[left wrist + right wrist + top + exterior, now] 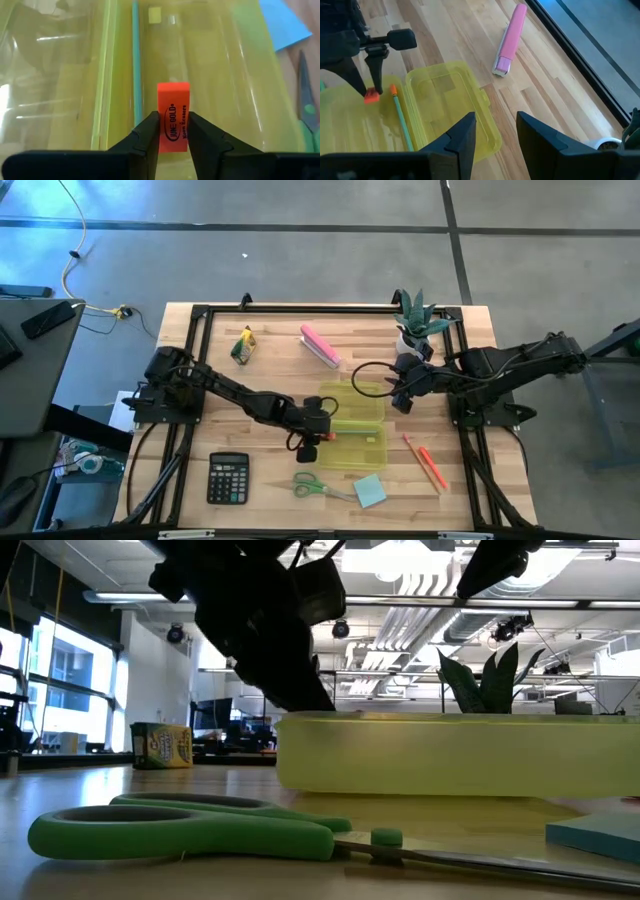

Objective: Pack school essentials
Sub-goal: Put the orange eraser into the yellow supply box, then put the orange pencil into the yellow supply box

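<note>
Green-handled scissors (190, 830) lie closest, low in frame, unpacked. Left gripper (173, 131) fingers pinch the orange eraser (173, 116) over the yellow case (362, 448), centre frame, prob. to drop it in. Right gripper (495, 131), fingers apart, waits by the lid (451, 100).

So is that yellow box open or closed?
Open. The yellow box has its lid folded back flat on the table, with a pencil lying inside.
</note>
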Controlling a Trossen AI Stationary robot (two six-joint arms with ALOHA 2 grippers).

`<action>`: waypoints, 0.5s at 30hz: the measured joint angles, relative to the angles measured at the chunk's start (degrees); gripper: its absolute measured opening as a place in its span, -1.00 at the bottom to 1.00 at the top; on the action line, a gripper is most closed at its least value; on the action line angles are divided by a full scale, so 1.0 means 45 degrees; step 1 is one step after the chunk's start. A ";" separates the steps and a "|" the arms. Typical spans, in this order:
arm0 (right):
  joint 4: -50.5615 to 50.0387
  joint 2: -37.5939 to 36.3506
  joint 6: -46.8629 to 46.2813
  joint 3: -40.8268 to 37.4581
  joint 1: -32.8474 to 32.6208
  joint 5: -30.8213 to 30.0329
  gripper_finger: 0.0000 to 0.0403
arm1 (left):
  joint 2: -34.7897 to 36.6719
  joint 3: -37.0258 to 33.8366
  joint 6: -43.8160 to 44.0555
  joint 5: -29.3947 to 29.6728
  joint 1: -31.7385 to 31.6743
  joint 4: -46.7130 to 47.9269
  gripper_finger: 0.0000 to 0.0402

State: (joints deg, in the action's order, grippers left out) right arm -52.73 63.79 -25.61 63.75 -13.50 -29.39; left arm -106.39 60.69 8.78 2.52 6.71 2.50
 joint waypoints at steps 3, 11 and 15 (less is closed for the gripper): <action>-0.0023 0.0000 0.0000 0.0000 0.0000 0.0027 -0.34 | 0.0000 0.0000 -0.0308 0.0183 0.0002 0.0214 -0.48; -0.0350 0.0000 -0.0607 0.0000 -0.0005 0.0202 -0.34 | 0.0065 0.0000 -0.0671 0.0843 0.0000 0.0225 -0.17; -0.0686 0.0000 -0.1007 0.0000 -0.0010 0.0223 -0.34 | 0.0313 0.0380 -0.0884 0.0592 -0.0107 0.1006 -0.10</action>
State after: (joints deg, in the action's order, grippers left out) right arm -55.82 63.79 -30.14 63.74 -13.54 -28.38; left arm -104.98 62.39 4.80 5.18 6.23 7.03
